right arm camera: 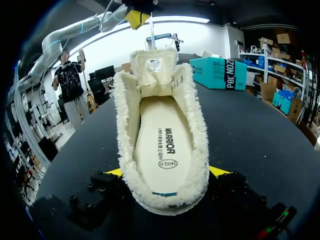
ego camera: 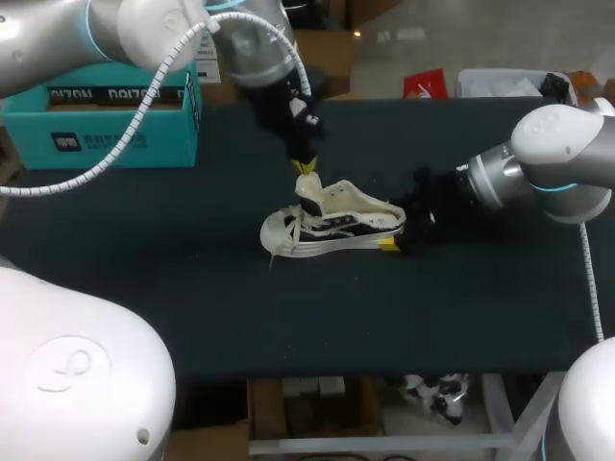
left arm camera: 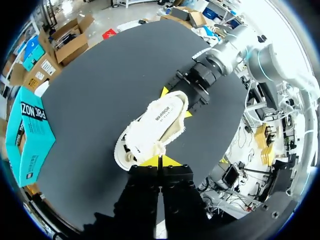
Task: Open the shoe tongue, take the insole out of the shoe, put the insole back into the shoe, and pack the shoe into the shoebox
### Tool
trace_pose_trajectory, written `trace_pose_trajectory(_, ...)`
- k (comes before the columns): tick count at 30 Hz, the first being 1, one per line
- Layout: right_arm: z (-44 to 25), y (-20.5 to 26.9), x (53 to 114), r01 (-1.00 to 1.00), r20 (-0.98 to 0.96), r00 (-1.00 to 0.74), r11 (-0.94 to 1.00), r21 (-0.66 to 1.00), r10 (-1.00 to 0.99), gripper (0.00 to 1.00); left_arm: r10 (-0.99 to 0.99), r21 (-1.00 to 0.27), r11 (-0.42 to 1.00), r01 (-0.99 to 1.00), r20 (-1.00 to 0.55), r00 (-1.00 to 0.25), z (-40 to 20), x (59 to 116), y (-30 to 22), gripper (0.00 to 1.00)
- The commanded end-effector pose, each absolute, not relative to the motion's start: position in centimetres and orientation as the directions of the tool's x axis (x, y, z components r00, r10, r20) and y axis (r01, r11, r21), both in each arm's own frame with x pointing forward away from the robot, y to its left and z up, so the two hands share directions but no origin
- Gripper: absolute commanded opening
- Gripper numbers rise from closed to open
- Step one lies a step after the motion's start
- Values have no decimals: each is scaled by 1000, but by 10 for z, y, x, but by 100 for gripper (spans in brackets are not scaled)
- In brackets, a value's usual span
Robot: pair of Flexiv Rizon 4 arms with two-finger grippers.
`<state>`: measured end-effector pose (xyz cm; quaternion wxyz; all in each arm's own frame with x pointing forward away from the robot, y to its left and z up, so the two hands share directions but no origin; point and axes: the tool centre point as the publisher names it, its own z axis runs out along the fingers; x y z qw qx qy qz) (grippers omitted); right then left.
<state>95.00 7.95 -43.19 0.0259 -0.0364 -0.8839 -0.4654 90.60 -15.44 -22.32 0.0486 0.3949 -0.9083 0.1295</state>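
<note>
**Shoe held at both ends, tongue lifted**

The shoe (ego camera: 332,223) lies near the middle of the dark table (ego camera: 192,288), toe towards the robot's left. The left gripper (left arm camera: 160,161) comes down from above, its yellow tips pinched together on the top edge of the tongue (right arm camera: 155,67), which stands upright and clear of the opening. The right gripper (ego camera: 392,240) sits low at the heel, one finger pressed against each side of the shoe. The pale insole (right arm camera: 161,145) lies flat inside. The teal shoebox (ego camera: 101,120) stands at the table's far left corner, well apart from the shoe.
</note>
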Motion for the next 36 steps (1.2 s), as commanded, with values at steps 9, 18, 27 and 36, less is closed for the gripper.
trace_pose_trajectory(9,-439,77,952,88,80,-996,560,824,39,0,-403,-79,902,-425,206,-892,-226,918,-164,0)
trace_pose_trajectory(18,-439,77,952,88,80,-996,560,824,39,0,-291,-104,943,-316,200,-935,-251,922,-177,0)
trace_pose_trajectory(27,-439,77,952,88,80,-996,560,824,39,0,-196,-115,969,-219,189,-962,-279,923,-187,0)
trace_pose_trajectory(36,-439,77,952,88,80,-996,560,824,39,0,-102,-128,983,-130,208,-973,-314,933,-197,0)
